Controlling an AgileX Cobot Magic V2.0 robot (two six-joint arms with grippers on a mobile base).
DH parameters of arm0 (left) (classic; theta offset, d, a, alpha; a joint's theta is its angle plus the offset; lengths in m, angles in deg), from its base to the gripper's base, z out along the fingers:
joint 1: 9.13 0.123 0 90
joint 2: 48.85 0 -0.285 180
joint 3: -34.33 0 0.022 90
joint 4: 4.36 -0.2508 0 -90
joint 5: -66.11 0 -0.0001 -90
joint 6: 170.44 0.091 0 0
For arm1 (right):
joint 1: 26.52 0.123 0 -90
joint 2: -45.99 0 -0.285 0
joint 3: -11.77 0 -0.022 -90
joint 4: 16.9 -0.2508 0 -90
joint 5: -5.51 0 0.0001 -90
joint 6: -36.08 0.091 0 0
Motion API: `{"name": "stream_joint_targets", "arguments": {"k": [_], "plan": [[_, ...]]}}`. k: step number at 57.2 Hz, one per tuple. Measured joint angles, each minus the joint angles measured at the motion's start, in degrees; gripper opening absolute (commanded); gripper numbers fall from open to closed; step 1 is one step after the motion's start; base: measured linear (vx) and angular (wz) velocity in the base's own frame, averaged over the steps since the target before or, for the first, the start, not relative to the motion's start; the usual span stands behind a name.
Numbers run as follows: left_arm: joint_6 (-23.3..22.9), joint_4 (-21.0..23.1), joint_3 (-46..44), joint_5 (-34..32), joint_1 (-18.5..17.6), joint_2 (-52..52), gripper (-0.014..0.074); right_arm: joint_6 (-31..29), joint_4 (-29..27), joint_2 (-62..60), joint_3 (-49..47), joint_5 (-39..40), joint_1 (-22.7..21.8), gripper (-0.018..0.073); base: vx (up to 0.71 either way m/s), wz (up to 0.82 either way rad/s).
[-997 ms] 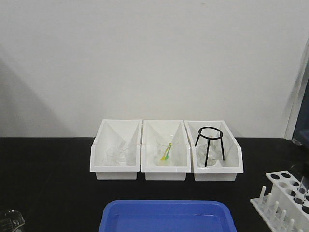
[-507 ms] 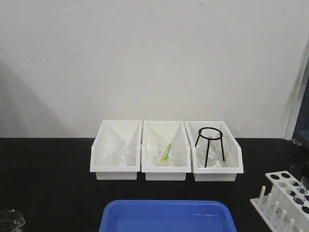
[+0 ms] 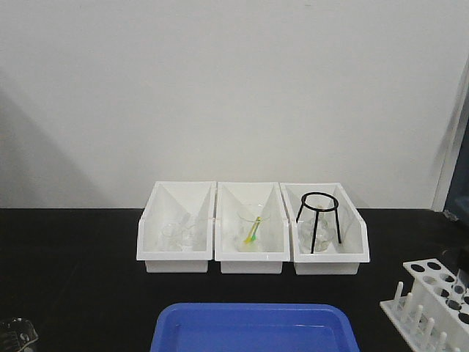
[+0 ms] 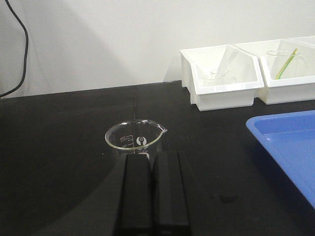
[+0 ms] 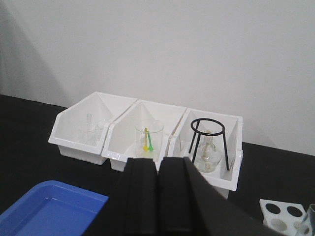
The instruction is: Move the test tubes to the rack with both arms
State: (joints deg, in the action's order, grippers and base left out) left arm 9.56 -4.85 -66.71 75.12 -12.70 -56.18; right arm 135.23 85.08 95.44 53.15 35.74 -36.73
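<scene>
The left hand hangs low over the black tabletop with its two black fingers pressed side by side, holding nothing; a clear beaker stands just beyond the fingertips. The right hand is likewise closed and empty, raised and facing three white bins that stand in a row against the wall. The left bin holds small glassware, the middle one a beaker with yellow and green sticks, the right one a black tripod stand over a round flask. The rack sits at the tabletop's right edge, well apart from the bins, and what looks like a test tube leans in one of its holes, though the glass is faint. A blue tray lies in front of the bins.
</scene>
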Motion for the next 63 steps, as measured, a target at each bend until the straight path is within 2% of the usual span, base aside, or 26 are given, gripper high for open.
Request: {"name": "stream_joint_targets", "arguments": {"k": [30, 41, 45, 49, 56, 63], "plan": [[0.0, 0.0, 0.0, 0.0, 0.0, 0.0, -0.002, 0.0, 0.1, -0.1, 0.0, 0.1, 0.0, -0.0008, 0.0, 0.0], [0.0, 0.0, 0.0, 0.0, 0.0, 0.0, -0.002, 2.2, -1.6, -0.1, 1.7, -0.4, 0.0, -0.0008, 0.0, 0.0], [0.0, 0.0, 0.0, 0.0, 0.0, 0.0, -0.002, -0.4, -7.3, -0.1, 4.0, -2.8, 0.0, -0.0008, 0.0, 0.0], [0.0, 0.0, 0.0, 0.0, 0.0, 0.0, -0.002, -7.6, -17.1, -0.3, 6.7, -6.4, 0.0, -0.0008, 0.0, 0.0], [0.0, 0.0, 0.0, 0.0, 0.0, 0.0, -0.002, -28.1, -39.6, -2.5, 11.5, -12.7, 0.3, -0.0008, 0.0, 0.0], [0.0, 0.0, 0.0, 0.0, 0.0, 0.0, -0.002, -48.6, -58.9, -7.7, 14.9, -21.6, 2.3, -0.0008, 0.0, 0.0]]}}
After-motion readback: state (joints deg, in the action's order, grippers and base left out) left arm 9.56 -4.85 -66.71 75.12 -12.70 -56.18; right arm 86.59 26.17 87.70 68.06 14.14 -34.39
